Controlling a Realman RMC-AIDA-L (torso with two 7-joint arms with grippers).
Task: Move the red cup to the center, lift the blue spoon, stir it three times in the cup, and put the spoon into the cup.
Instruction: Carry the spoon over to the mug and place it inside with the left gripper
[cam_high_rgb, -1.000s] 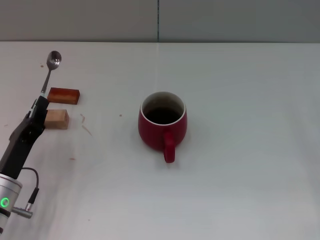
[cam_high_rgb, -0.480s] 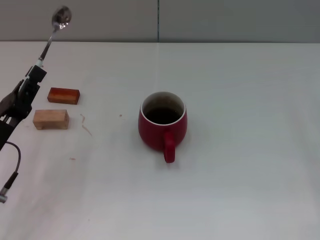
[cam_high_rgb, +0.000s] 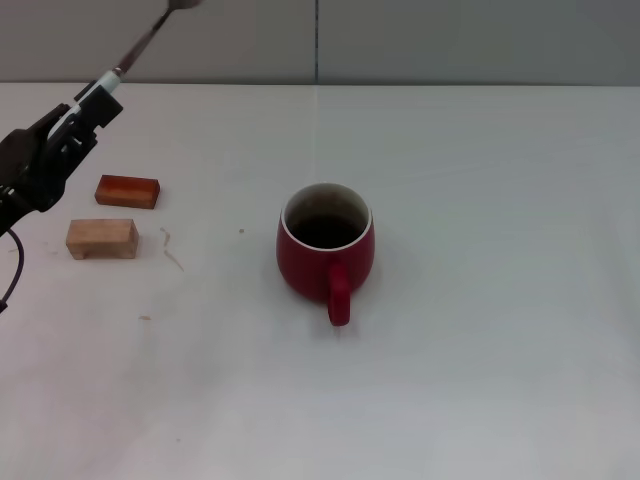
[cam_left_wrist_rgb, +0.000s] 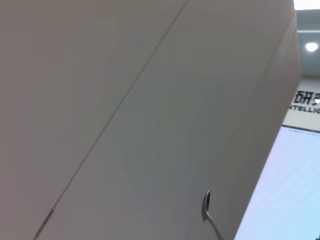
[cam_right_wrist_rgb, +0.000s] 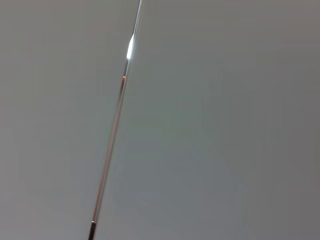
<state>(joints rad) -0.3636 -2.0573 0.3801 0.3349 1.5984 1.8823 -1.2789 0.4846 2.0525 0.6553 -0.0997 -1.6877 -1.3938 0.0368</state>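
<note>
The red cup (cam_high_rgb: 325, 255) stands upright near the middle of the white table (cam_high_rgb: 480, 300), its handle pointing toward the front edge. High over the table's far left, my left gripper (cam_high_rgb: 97, 101) is shut on the blue spoon (cam_high_rgb: 143, 42). Only a pale bit of the handle shows at the fingers. The grey metal neck slants up and to the right, and its bowl is cut off by the top edge of the head view. In the left wrist view the spoon's bowl (cam_left_wrist_rgb: 207, 200) shows against a grey wall. The right gripper is out of view.
Two small blocks lie at the table's left below the gripper: a red-brown block (cam_high_rgb: 127, 190) and a pale wooden block (cam_high_rgb: 102, 238). A grey wall (cam_high_rgb: 450, 40) runs behind the table.
My left gripper has risen and swung right with the spoon, which now slants more to the right and runs out of the head view. Cup and blocks have not moved.
</note>
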